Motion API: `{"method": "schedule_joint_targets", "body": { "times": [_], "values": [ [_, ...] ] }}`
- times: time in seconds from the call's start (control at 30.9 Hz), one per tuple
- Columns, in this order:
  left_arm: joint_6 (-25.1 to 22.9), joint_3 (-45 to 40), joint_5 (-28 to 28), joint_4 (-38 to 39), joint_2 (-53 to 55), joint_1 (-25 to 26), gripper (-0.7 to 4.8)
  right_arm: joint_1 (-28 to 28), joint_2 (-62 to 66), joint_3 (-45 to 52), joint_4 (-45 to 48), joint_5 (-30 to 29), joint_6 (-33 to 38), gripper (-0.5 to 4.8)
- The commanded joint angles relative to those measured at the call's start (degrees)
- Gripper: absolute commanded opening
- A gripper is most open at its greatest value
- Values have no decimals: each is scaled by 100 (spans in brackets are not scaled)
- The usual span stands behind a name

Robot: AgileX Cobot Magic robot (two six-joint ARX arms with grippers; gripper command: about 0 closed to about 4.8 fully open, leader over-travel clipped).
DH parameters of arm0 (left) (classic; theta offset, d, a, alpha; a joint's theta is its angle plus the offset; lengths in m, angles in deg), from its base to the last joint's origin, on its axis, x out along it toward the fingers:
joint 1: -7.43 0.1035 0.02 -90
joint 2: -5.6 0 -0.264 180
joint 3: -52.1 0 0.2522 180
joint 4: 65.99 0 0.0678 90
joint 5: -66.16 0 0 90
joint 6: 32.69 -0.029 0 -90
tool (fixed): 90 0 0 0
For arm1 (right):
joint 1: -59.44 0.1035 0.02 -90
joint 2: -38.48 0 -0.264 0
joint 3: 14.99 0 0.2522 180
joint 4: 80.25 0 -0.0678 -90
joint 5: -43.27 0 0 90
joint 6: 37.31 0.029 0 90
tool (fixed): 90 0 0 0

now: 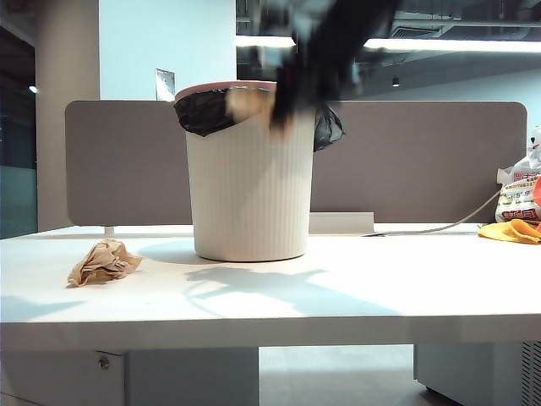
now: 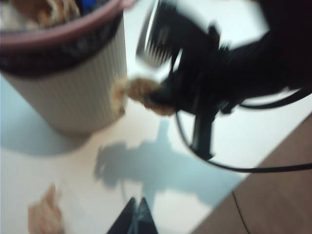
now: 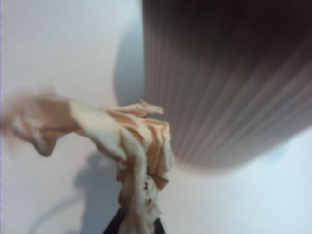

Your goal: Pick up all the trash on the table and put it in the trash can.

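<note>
Right pincer (image 3: 134, 225) is clamped on one tissue ball (image 3: 131, 146), held raised beside the trash can (image 1: 249, 194) rim. Left pincer (image 2: 136, 217) hovers above the desk (image 1: 355, 296), fingertips together, empty. Another tissue ball (image 1: 103, 262) lies on the desk, left of the can.

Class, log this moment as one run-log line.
right end effector: shut on paper ball, beside trash can | left end effector: shut, empty | table ball: waiting

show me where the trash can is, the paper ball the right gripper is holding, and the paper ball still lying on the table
trash can (image 1: 249, 194): exterior view, on its ribbed front wall.
held paper ball (image 3: 139, 141): right wrist view, on its crumpled middle, above the right gripper (image 3: 134, 225).
paper ball on the table (image 1: 103, 261): exterior view, on its centre.
</note>
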Motion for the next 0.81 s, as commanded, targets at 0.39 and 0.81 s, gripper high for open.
{"method": "schedule_joint_targets", "body": {
  "times": [0.39,0.81],
  "values": [
    [-162,166,446,-2470,15,452,-5,-188,857,-4227,-402,-7,-133,-2],
    [-66,507,9,-1867,170,1043,-5,-396,2857,-5654,-461,-221,210,-2]
  ]
}}
